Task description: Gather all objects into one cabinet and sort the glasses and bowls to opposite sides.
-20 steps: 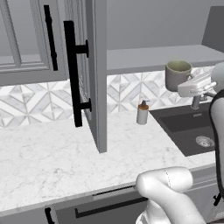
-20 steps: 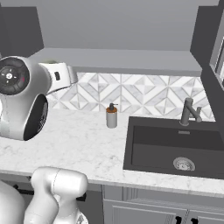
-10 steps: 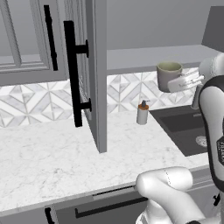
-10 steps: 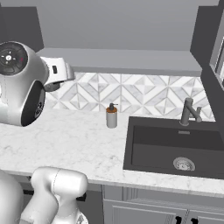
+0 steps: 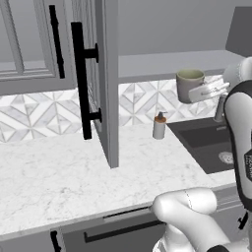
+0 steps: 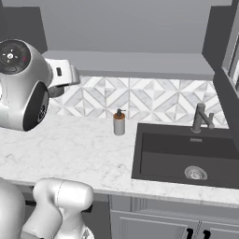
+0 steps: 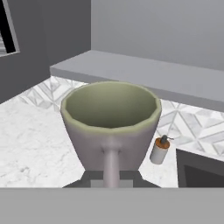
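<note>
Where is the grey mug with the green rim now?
The grey mug is held in the gripper, in the air, right of the open cabinet door.

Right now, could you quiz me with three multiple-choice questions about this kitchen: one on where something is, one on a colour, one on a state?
1. Where does the soap dispenser stand?
A. in the sink
B. on the counter, left of the sink
C. on the shelf

2. What colour is the mug's rim?
A. olive-green
B. orange
C. blue

3. What is the claw doing?
A. hanging open
B. shut on the mug
C. resting on the counter

Answers: 1 B, it stands on the marble beside the basin. 2 A, green shows around the opening. 3 B, the mug is carried in the air.
</note>
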